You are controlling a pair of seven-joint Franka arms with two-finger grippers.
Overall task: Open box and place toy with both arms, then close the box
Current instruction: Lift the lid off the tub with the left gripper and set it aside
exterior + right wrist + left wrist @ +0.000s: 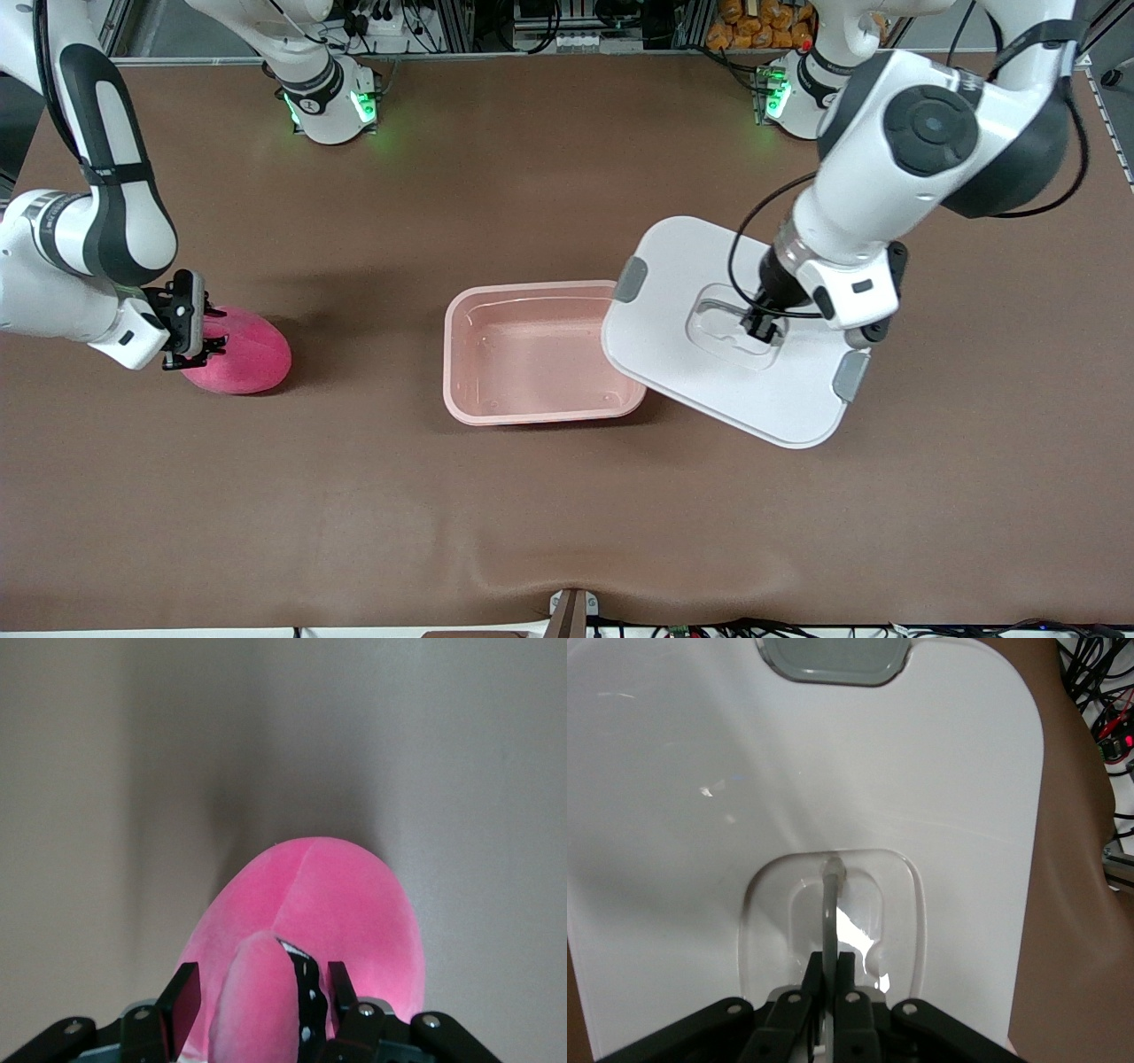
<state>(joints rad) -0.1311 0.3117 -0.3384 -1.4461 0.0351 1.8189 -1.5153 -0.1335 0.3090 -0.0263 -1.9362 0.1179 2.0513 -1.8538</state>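
Left claw (828, 992): I see it clamped tight on the thin grey handle (830, 912) in the lid's recess, fingers pressed together with the handle pinched between them.
Lid (700, 372): flat, white, with a grey clip at each end; I have it hanging from the left claw, tilted, one corner over the box's rim at the left arm's end and the remainder over bare worktop.
Right claw (257, 1010): down at the toy, fingers apart, one on each side of a raised pink stalk (252, 992); I cannot tell from my views whether the pads are pressing it yet.
Toy (244, 352): hot-pink plush, lying on the worktop toward the right arm's end, well apart from the box. A dark patch with pale dots shows just beside the stalk in the right wrist view.
Writing: I can read no brand, label or lettering on the lid, box or toy.
Box (461, 354): pale pink translucent tub, uncovered, sitting near the middle of the worktop (567, 496); I see nothing inside it.
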